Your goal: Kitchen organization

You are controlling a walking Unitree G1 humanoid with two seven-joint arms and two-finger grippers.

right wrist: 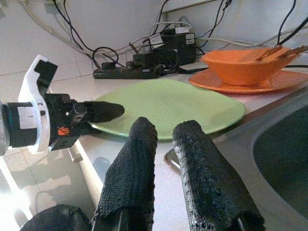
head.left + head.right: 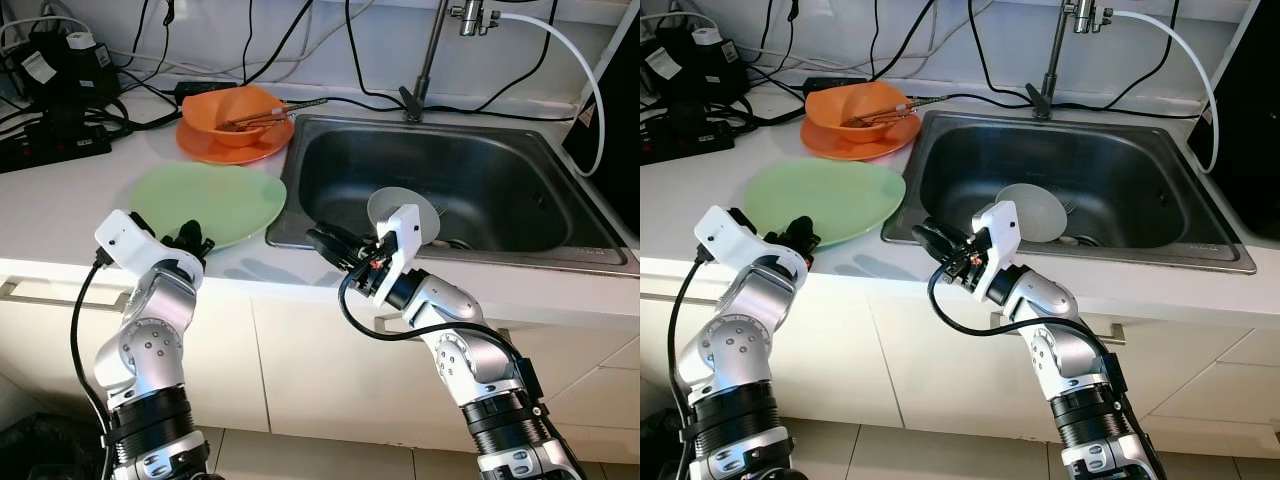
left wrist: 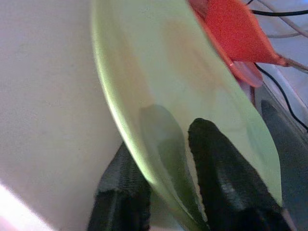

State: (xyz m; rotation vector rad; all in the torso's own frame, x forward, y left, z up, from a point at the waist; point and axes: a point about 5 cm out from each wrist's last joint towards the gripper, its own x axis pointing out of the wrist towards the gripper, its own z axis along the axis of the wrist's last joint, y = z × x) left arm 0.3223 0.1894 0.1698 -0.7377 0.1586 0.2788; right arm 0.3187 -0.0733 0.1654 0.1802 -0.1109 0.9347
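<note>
The left gripper (image 2: 197, 240) pinches the near rim of the green plate (image 2: 210, 200), one finger (image 3: 226, 178) on top and one beneath; no readable writing shows on it. The plate is pale green, smooth and shallow, lying on the white counter (image 2: 60, 200) just left of the steel sink (image 2: 450, 180), near an orange bowl (image 2: 235, 110) on an orange plate (image 2: 215, 148). The right gripper (image 2: 325, 243) hovers over the sink's front left corner, fingers (image 1: 132, 168) slightly apart, holding nothing.

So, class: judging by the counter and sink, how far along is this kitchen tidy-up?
Done: a round white dish lies in the steel sink. In hand: the left end effector grips the rim of the flat green plate, one finger above, one below. Left: the orange bowl with chopsticks on its orange plate. The right end effector hovers empty.
</note>
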